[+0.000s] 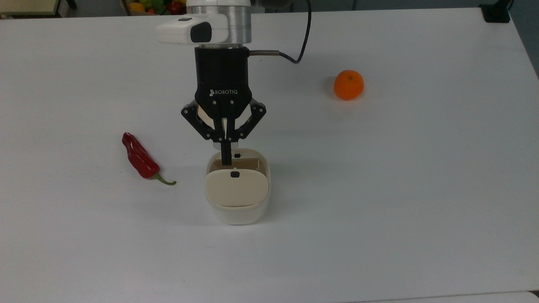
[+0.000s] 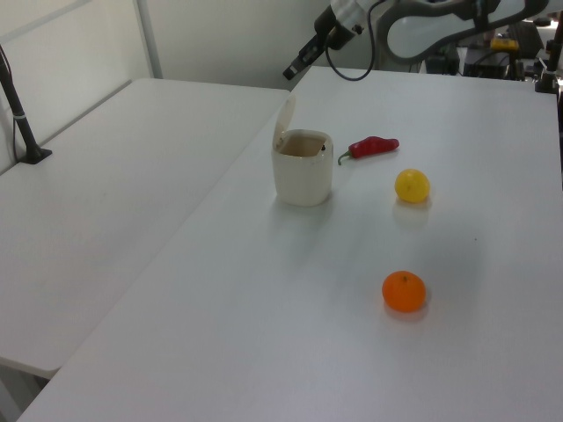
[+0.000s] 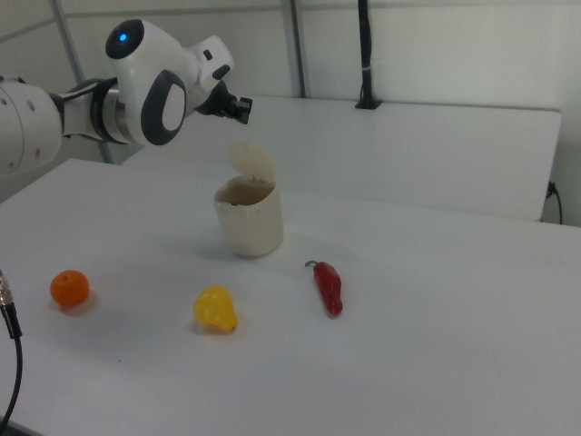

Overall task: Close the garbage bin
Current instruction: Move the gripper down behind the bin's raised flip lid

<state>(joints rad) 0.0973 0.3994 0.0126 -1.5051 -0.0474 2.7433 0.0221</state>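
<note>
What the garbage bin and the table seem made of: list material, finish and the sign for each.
Garbage bin: probably plastic, cream-white and matte; smooth moulded rounded corners and a thin flat lid.
Table: likely laminate board, white, semi-matte; flat, with soft shadows and faint sheen.
</note>
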